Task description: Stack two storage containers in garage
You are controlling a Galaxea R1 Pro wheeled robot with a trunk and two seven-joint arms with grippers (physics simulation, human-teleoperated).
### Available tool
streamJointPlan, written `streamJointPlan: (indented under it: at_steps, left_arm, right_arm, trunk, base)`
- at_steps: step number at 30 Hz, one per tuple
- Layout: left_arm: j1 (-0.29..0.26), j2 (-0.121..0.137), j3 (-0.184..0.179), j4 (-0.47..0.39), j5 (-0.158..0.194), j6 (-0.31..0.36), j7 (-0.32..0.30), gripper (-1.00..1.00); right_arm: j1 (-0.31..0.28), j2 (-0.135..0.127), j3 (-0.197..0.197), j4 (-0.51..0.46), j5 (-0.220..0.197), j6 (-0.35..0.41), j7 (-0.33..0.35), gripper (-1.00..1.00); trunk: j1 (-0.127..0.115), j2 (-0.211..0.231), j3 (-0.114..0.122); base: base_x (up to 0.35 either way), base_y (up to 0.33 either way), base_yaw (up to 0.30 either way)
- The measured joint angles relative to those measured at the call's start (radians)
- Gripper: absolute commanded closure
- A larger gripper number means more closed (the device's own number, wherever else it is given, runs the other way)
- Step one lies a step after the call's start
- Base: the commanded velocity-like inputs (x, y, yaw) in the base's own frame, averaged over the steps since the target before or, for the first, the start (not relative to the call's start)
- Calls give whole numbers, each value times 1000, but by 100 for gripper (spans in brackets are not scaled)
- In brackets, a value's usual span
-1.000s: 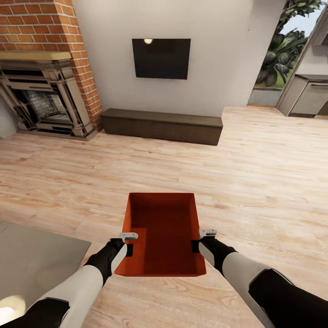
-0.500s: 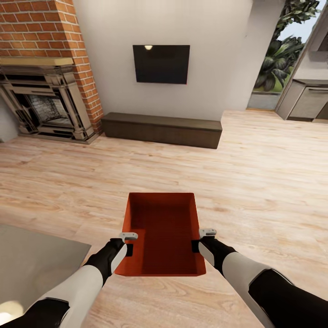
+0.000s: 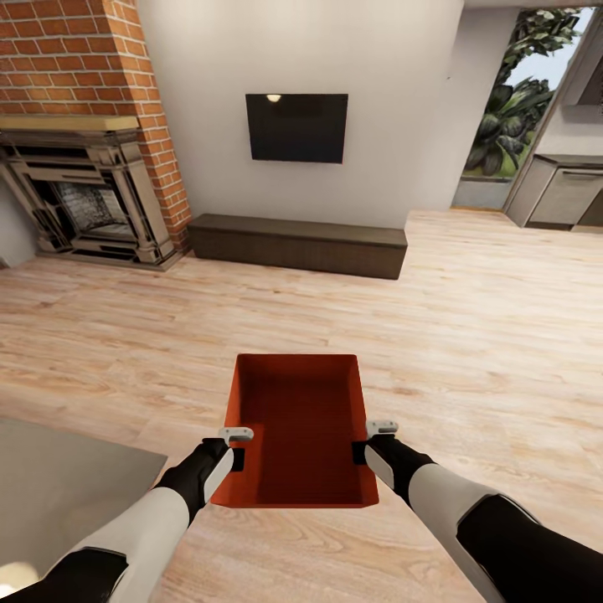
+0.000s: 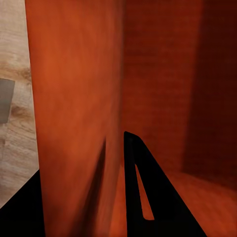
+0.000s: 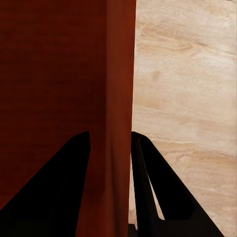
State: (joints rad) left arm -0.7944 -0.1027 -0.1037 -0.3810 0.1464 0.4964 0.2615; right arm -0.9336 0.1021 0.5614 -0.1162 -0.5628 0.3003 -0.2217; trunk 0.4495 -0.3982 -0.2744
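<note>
A red-orange storage container [image 3: 297,427] is held up in front of me over the light wood-plank floor of the living room. My left gripper [image 3: 238,456] is shut on its left wall, my right gripper [image 3: 360,452] on its right wall. In the left wrist view the container's wall [image 4: 79,118] runs between the dark fingers [image 4: 143,197]. In the right wrist view the opposite wall [image 5: 116,113] is clamped between the black fingers [image 5: 148,192]. The box is lidless and empty.
A brick fireplace [image 3: 79,167] stands at the far left. A long dark-brown low cabinet [image 3: 297,243] runs under a wall screen [image 3: 296,127]. A low grey table [image 3: 59,486] sits near left. An opening [image 3: 536,167] lies at far right.
The whole view has shifted: fireplace, cabinet and screen sit lower and smaller, so the camera has moved back. The container stays held in the same place between both grippers.
</note>
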Motion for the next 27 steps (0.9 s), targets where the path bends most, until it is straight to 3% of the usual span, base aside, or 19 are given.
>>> streamJointPlan:
  at_steps: [27]
  left_arm:
    - [0, 2, -1, -3, 1, 0, -1, 100]
  right_arm:
    - [0, 1, 0, -4, -1, 0, -3, 100]
  trunk:
    - [0, 0, 43]
  base:
    - [0, 0, 0]
